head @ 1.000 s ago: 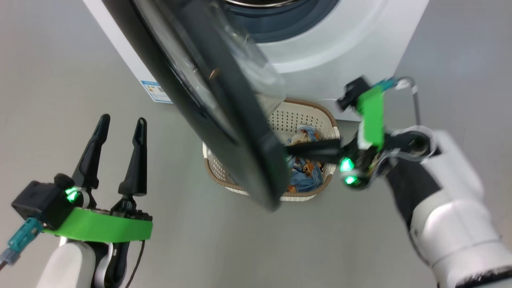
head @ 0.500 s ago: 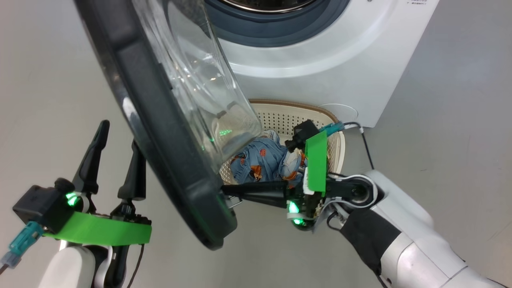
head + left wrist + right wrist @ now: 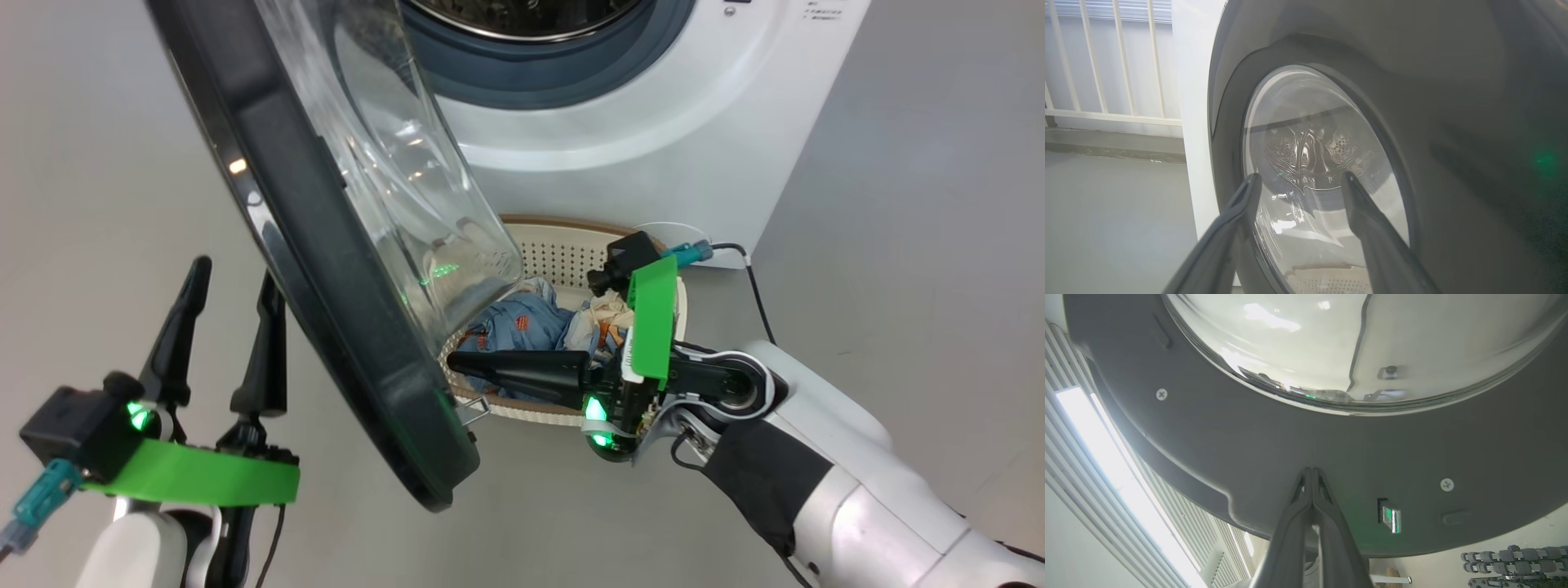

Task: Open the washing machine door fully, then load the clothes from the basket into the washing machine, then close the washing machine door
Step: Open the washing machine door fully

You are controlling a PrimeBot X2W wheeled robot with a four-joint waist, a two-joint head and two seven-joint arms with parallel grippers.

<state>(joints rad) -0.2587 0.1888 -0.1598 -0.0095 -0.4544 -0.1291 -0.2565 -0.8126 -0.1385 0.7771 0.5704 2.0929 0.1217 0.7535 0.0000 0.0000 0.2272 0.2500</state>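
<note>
Washing machine door stood ajar mid-frame, floor open at left; right gripper (fingers pressed together) reached sideways to its inner rim; left gripper gaped wide.

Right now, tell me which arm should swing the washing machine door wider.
Right. The right gripper, shut, points at the inner face of the washing machine door, so it can probably push it wider. The left gripper stands open on the outer side, where pushing would close it.

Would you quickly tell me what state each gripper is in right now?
Left gripper: open, empty.
Right gripper: shut, holding nothing, tips at the washing machine door inner rim.
</note>
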